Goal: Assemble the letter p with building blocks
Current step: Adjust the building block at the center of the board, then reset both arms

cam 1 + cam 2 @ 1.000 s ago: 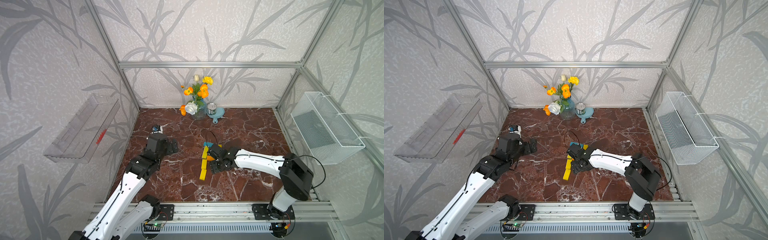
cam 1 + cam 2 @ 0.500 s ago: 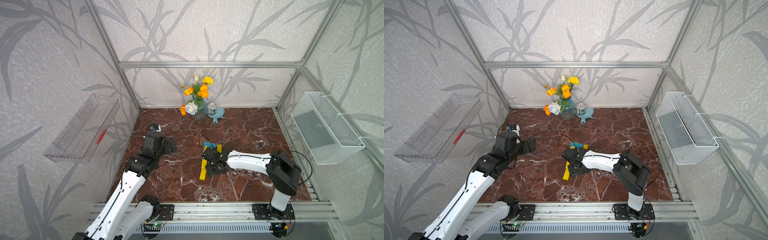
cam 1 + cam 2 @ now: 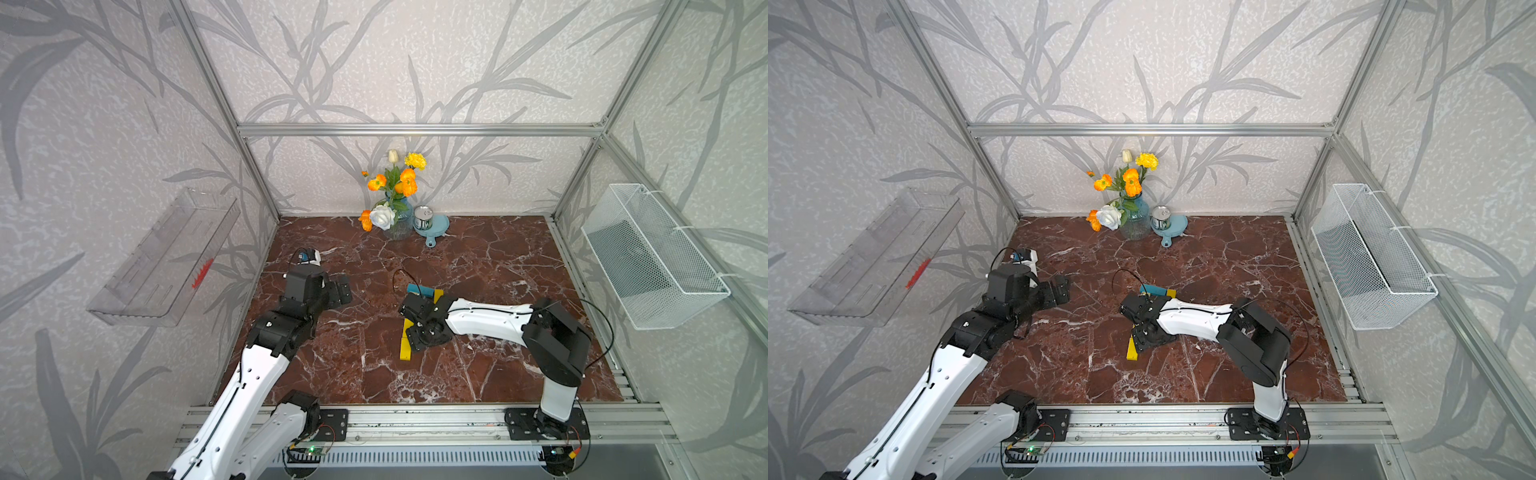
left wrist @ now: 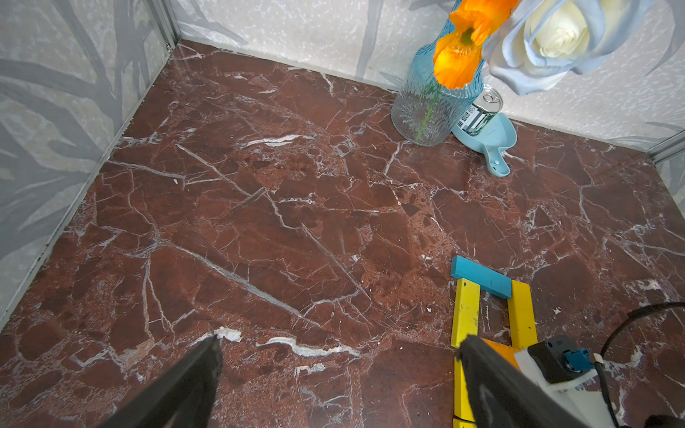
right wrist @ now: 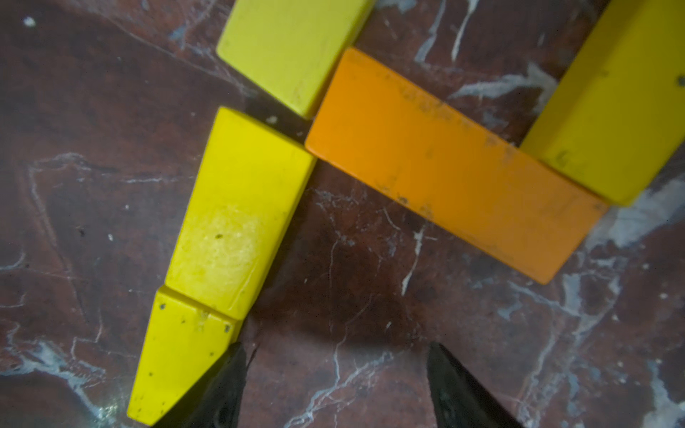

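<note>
Now we hover right pincer (image 5: 335, 355), apart and empty, beside letter p (image 4: 465, 315) at middle of worktop (image 3: 498, 257); best nudge kinked yellow stem block (image 5: 241, 207) gently straight, sparing orange block (image 5: 444, 166). Left pincer (image 4: 339, 341) apart, empty.

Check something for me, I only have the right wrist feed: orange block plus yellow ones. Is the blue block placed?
Observer: Yes. The left wrist view shows the blue block spanning the far ends of the yellow stem block and the yellow side block.
Operator: Left arm in the way?
Observer: No. In both top views the left gripper is off to the side, open and empty.
Operator: Clutter nearby?
Observer: Only a flower vase and a can by the back wall, well apart from your gripper.
</note>
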Tool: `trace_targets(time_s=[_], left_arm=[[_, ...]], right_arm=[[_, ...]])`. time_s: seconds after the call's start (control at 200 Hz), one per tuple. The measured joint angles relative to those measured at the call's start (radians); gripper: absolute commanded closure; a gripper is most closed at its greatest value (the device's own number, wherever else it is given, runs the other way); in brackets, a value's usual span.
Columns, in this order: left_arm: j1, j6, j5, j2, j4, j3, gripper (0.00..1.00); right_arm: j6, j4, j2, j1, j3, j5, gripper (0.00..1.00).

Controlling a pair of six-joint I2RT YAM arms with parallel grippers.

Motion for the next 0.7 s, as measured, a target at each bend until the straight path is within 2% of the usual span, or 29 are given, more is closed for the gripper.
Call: trace_targets(time_s=[0.225, 0.36, 0.455, 0.575, 0.7], left_arm=[[0.001, 0.006, 0.013, 0.000, 0.000, 0.000, 0.00], [0.001, 0.017, 0.039, -0.001, 0.000, 0.000, 0.00], [0.001, 0.026, 0.056, 0.000, 0.003, -0.002, 0.00], [0.001, 0.032, 0.064, 0.003, 0.025, -0.018, 0.00], [0.001, 0.036, 0.057, 0.024, 0.058, -0.031, 0.00]], right_arm=[[-0.010, -0.017, -0.019, -0.010, -0.002, 0.016, 0.23], [-0.027, -0.028, -0.133, -0.045, -0.035, 0.042, 0.21], [-0.068, -0.018, -0.290, -0.119, -0.090, 0.054, 0.14], [-0.148, 0.026, -0.507, -0.254, -0.176, 0.053, 0.00], [-0.238, 0.083, -0.687, -0.411, -0.275, 0.026, 0.01]])
